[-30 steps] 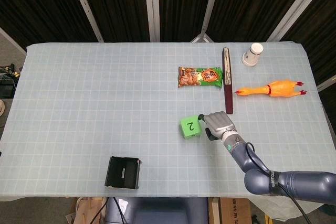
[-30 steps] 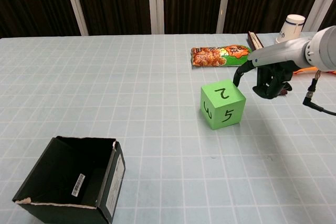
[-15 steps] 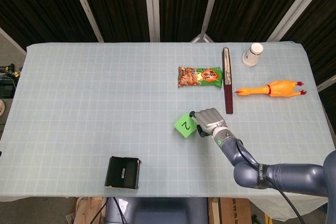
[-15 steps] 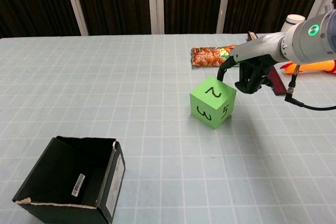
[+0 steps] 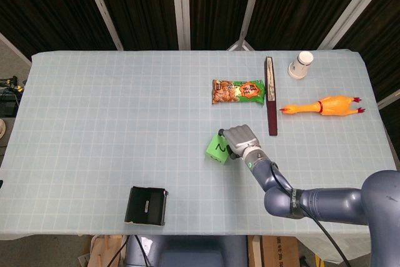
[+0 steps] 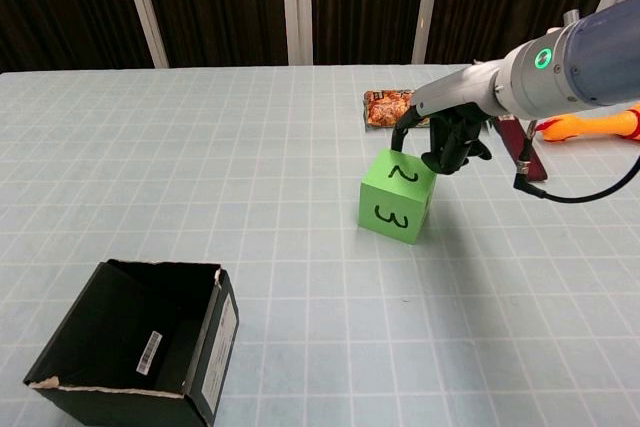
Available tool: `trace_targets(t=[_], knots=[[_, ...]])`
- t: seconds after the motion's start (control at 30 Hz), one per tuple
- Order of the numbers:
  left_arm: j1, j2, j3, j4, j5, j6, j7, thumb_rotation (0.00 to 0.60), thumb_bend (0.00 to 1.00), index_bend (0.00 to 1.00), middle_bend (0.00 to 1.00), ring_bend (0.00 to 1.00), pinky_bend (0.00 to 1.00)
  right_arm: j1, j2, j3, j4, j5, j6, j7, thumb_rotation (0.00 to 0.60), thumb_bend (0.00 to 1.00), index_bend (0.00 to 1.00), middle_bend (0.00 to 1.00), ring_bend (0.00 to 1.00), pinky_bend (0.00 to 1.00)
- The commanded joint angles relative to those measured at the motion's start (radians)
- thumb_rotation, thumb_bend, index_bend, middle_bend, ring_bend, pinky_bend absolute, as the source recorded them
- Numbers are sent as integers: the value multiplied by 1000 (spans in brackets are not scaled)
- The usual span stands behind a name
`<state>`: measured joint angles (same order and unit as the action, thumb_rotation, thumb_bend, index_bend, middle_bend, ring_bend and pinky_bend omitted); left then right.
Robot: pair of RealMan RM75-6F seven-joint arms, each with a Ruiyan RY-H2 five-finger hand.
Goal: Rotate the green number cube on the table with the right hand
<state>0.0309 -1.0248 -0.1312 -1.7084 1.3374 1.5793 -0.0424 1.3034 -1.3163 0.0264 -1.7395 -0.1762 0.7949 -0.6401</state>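
Note:
The green number cube (image 5: 217,149) stands on the table a little right of centre. Its top face shows a 2, and in the chest view the cube (image 6: 395,197) turns a 3 toward the camera. My right hand (image 5: 240,139) sits just behind and to the right of it with fingers curled. In the chest view one finger of the right hand (image 6: 450,139) reaches down and touches the cube's far top edge. Nothing is gripped. My left hand is in neither view.
A snack bag (image 5: 238,91), a long dark book (image 5: 270,95), a rubber chicken (image 5: 325,105) and a white cup (image 5: 300,64) lie behind and to the right of the hand. An open black box (image 5: 147,205) stands near the front edge on the left.
My right hand has swept left and toward the back, pushing the cube. The cube slid left and turned about its upright axis, so the 3 now faces front and the 5 has swung aside.

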Motion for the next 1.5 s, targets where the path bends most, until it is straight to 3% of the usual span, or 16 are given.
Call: trace_targets(t=[0.03, 0.57, 1.5], knots=[[-1, 0, 1, 0, 0, -1, 2, 600, 271, 11, 0, 40, 162, 12, -4, 1, -9, 3, 4, -6, 600, 687, 242, 824, 789, 658], [1, 6, 0, 2, -1, -2, -13, 600, 271, 11, 0, 40, 162, 105, -57, -1, -42, 73, 54, -81, 600, 687, 246, 824, 789, 658], [3, 2, 1, -3, -2, 5, 5, 600, 271, 14, 0, 40, 162, 125, 5, -29, -261, -21, 121, -111, 600, 687, 246, 824, 789, 658]])
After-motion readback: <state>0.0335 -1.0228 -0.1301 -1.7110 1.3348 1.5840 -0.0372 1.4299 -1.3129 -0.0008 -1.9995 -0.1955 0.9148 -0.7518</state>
